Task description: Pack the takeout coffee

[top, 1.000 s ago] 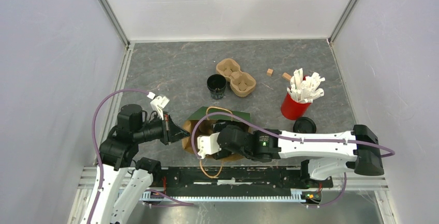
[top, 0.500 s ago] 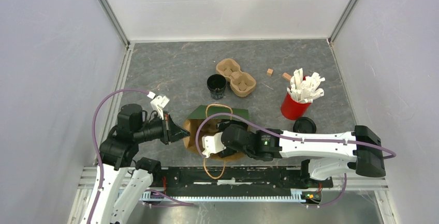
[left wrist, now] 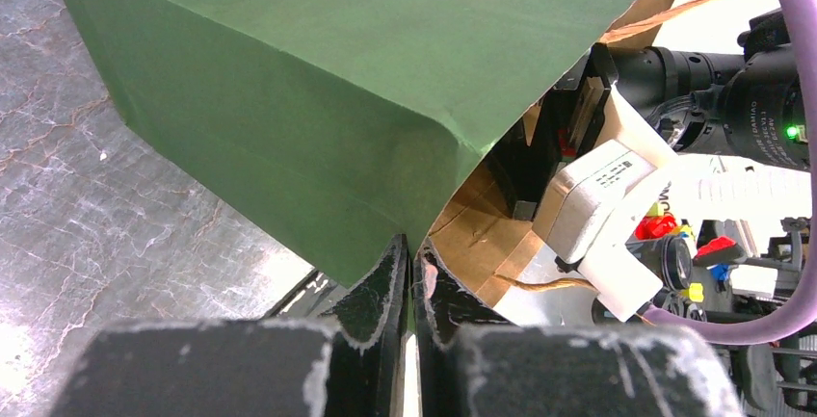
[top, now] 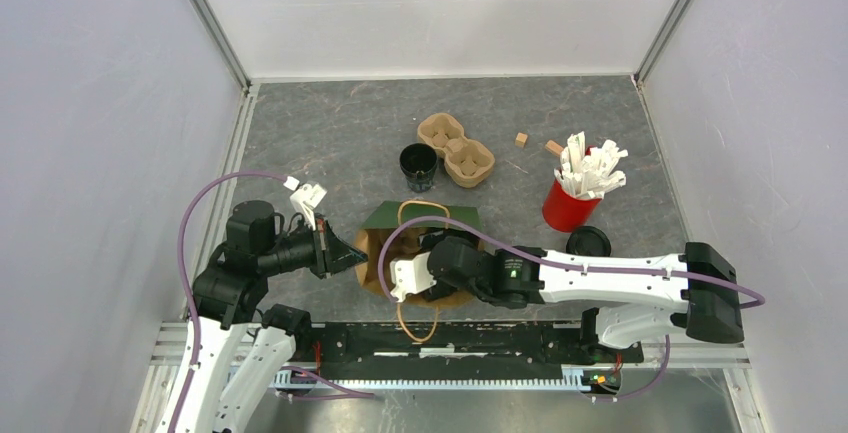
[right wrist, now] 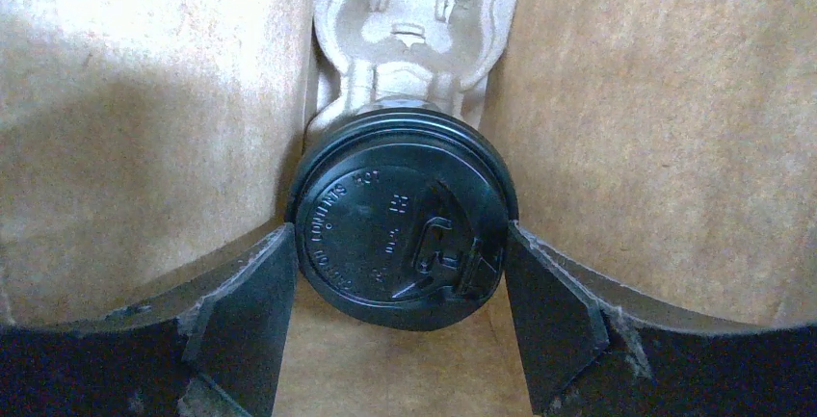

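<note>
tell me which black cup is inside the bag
The lidded black cup between the fingers of the right end effector; the open black cup stands on the table beside the pulp tray.

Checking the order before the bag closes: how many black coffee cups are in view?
2. One lidded takeout coffee sits inside the paper bag; one lidless black cup stands beside the pulp cup carrier. Others may be hidden in the bag.
</note>
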`<action>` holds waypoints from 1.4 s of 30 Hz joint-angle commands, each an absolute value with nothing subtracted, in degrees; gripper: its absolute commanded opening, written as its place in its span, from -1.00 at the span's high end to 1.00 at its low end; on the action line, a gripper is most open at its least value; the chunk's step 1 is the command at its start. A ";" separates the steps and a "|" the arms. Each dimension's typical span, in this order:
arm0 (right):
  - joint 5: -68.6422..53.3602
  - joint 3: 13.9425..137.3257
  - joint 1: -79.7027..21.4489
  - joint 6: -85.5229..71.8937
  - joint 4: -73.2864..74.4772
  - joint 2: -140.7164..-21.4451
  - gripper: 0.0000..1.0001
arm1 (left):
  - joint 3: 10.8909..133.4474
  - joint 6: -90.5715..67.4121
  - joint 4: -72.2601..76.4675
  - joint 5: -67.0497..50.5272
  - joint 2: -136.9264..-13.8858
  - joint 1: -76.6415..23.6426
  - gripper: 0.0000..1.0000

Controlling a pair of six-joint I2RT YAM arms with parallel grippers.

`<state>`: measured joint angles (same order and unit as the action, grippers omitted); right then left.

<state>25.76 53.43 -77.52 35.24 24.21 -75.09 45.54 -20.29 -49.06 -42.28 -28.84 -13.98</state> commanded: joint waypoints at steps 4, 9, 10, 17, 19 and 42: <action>27.13 57.68 -77.17 35.95 25.26 -75.98 -0.21 | 45.26 -21.71 -45.80 -44.26 -28.97 -14.06 0.79; 27.34 57.59 -77.15 36.28 25.92 -76.50 -0.21 | 45.32 -21.43 -45.79 -44.20 -29.19 -14.06 0.79; 27.43 57.33 -77.17 36.23 26.01 -76.51 -0.21 | 45.27 -21.43 -45.79 -44.21 -29.21 -14.06 0.79; 28.01 56.16 -77.17 36.15 25.86 -76.47 -0.21 | 45.37 -21.60 -45.81 -44.21 -29.11 -14.06 0.79; 28.37 55.98 -77.17 36.06 25.92 -76.53 -0.21 | 45.35 -21.59 -45.79 -44.30 -29.14 -14.06 0.79; 27.42 56.91 -77.16 34.68 28.34 -77.28 -0.21 | 45.41 -21.41 -45.81 -44.30 -29.23 -14.06 0.79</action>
<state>27.46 55.40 -77.45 35.24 27.22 -76.58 45.50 -20.27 -48.64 -42.59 -29.15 -13.98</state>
